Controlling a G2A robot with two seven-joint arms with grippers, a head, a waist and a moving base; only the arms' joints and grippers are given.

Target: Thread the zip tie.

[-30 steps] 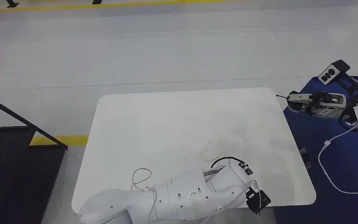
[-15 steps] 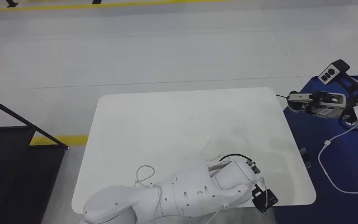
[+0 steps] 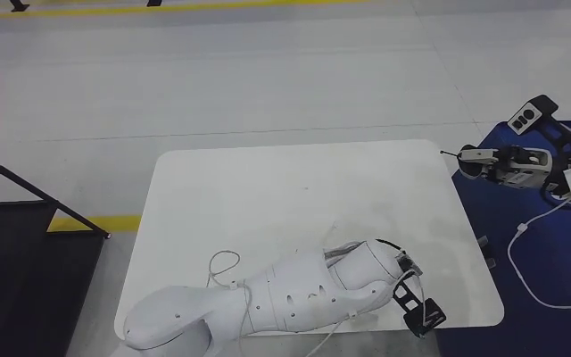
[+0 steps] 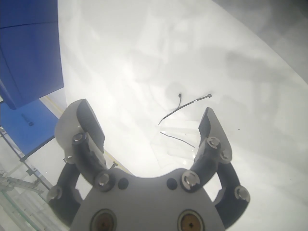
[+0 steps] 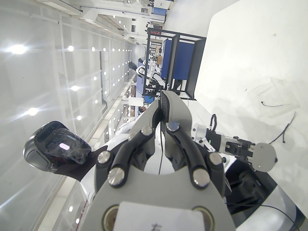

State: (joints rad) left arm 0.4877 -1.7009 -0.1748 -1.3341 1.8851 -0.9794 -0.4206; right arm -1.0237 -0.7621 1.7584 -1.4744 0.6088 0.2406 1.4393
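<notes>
Black zip ties lie loose on the white table. Two of them cross each other just beyond my left gripper, which hovers open over them with nothing between its fingers. A third tie rests on a clear plastic bag between the fingers. From above, the left gripper is at the table's front right edge. My right gripper is shut on nothing and points about level toward the table. The right wrist view has one tie on the bag and another tie beside it.
A blue-covered surface borders the table's right side, carrying grey devices and a white cable. A black frame stands off the table's left side. The table's front edge runs close under the left gripper.
The left arm has swung slightly over the front of the table, and its gripper has shifted a little to the right and turned at the wrist. It stays open.
</notes>
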